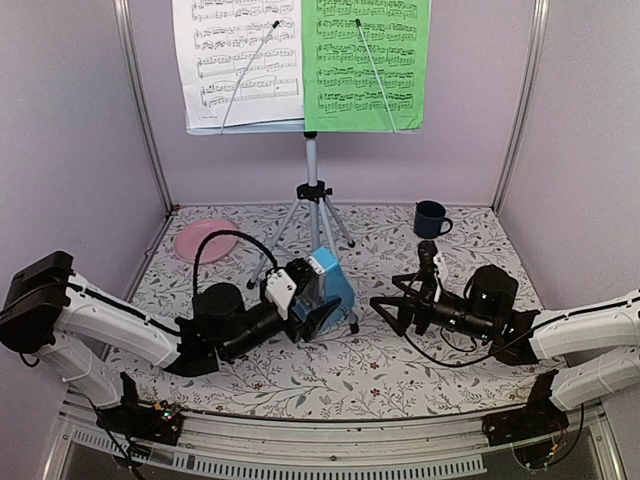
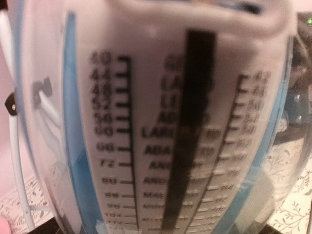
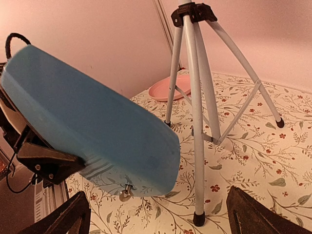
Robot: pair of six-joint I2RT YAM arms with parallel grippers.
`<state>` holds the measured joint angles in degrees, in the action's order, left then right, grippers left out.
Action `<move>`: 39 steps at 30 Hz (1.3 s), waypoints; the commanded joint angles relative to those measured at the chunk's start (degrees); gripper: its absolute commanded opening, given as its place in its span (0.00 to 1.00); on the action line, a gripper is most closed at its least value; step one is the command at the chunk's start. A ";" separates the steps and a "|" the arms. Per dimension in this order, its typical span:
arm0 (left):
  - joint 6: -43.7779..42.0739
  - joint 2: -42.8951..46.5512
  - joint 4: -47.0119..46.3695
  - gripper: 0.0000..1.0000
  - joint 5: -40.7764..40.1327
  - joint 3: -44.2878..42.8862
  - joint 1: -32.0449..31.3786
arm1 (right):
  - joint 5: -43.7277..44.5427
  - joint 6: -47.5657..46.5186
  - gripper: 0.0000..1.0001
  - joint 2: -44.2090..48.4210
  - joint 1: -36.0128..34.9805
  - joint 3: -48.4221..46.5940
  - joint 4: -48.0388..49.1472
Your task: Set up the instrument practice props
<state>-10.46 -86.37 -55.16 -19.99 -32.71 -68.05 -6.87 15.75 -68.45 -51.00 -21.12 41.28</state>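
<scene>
The pale music stand's silver tripod (image 1: pixel 313 205) stands at the back centre, with a white sheet-music page (image 1: pixel 240 60) and a green one (image 1: pixel 365 62) on its desk. My left gripper (image 1: pixel 318 300) is shut on the small blue metronome (image 1: pixel 330 283), holding it tilted well above the table beside the tripod's front leg. Its tempo scale and black pendulum (image 2: pixel 190 131) fill the left wrist view, hiding the fingers. In the right wrist view the metronome (image 3: pixel 97 131) hangs left of the tripod (image 3: pixel 195 112). My right gripper (image 1: pixel 402 280) is open and empty, its fingertips (image 3: pixel 258 214) apart from the metronome.
A pink plate (image 1: pixel 205 240) lies at the back left, also in the right wrist view (image 3: pixel 170 90). A dark blue mug (image 1: pixel 431 219) stands at the back right. Lilac walls enclose the floral tablecloth (image 1: pixel 380 360). The tripod's front foot (image 3: pixel 198 219) rests near the metronome.
</scene>
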 commanded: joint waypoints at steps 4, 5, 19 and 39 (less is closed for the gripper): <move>11.45 3.84 0.93 0.17 -2.04 4.11 4.50 | -0.19 -1.95 0.99 -5.31 0.22 -10.99 -6.81; 12.34 3.56 0.43 0.17 -2.00 4.75 4.90 | -0.57 -1.38 0.99 -5.94 0.66 -11.83 -6.68; 19.94 -8.12 -11.47 0.19 -1.91 5.64 8.17 | -4.88 0.96 0.99 -13.15 3.01 -25.74 -11.21; 21.97 -0.79 1.26 0.99 6.61 8.46 10.97 | -12.37 3.85 0.99 -25.50 2.96 -39.95 -20.10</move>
<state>11.92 -91.94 -54.35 -15.42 -24.67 -58.22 -16.67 18.87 -91.98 -48.29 -58.19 23.83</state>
